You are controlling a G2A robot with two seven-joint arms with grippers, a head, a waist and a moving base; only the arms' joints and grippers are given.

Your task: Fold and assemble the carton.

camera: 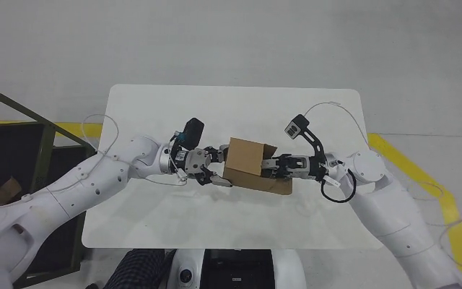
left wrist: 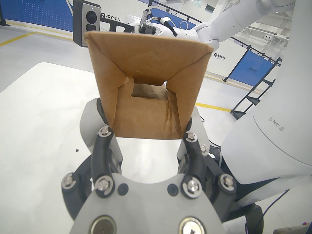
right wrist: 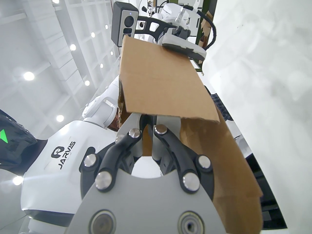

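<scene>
Table (camera: 144,217) below; carton (camera: 245,160) sits over its middle, long axis running arm to arm. Left gripper (camera: 219,168) straddles the folded end, fingers wide, apparently clamping both sides. Right gripper (camera: 268,165) pinches one wall at the open end.

We find the carton (camera: 249,162) over the middle of the table (camera: 216,108), nearer the robot's edge than the far one, lying between the two grippers. The left gripper (camera: 220,167) sits at its left end, with one of its fingers (left wrist: 90,120) against each of two opposite side walls and the folded-in end flaps facing its wrist. The right gripper (camera: 269,165) sits at the open right end, clamped on one wall there. The carton seems to hang clear of the tabletop, though we cannot be sure. Left of the table stands a metal rack (camera: 29,144) with cardboard pieces (camera: 9,189) inside it.
</scene>
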